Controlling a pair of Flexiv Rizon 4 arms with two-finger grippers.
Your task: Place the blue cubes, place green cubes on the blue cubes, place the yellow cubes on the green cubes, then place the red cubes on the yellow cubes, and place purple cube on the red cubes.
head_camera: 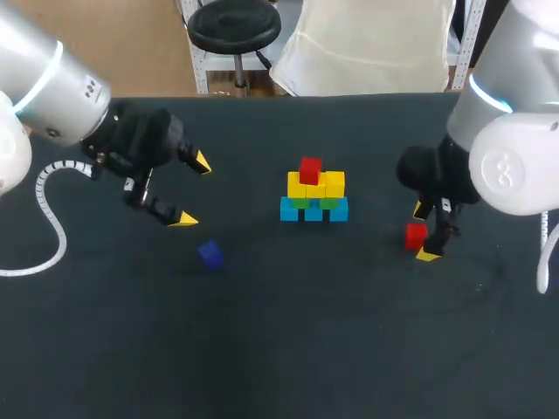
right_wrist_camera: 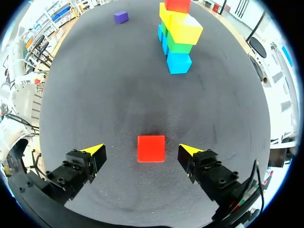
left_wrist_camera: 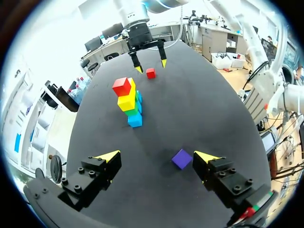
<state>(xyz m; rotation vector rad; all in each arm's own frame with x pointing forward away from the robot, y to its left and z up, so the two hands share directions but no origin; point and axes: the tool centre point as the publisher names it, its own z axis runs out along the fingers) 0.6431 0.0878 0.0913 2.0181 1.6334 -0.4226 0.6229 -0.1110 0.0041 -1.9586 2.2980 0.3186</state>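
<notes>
Purple cube lies loose on the worktop, between the tips of the left gripper. Fingers are wide apart and hold nothing. Right gripper has its fingers apart either side of the loose red cube, with gaps both sides. Farther out, mid-worktop, is the stack: blue cubes at the base, green cubes, yellow cubes, top red cube.
</notes>
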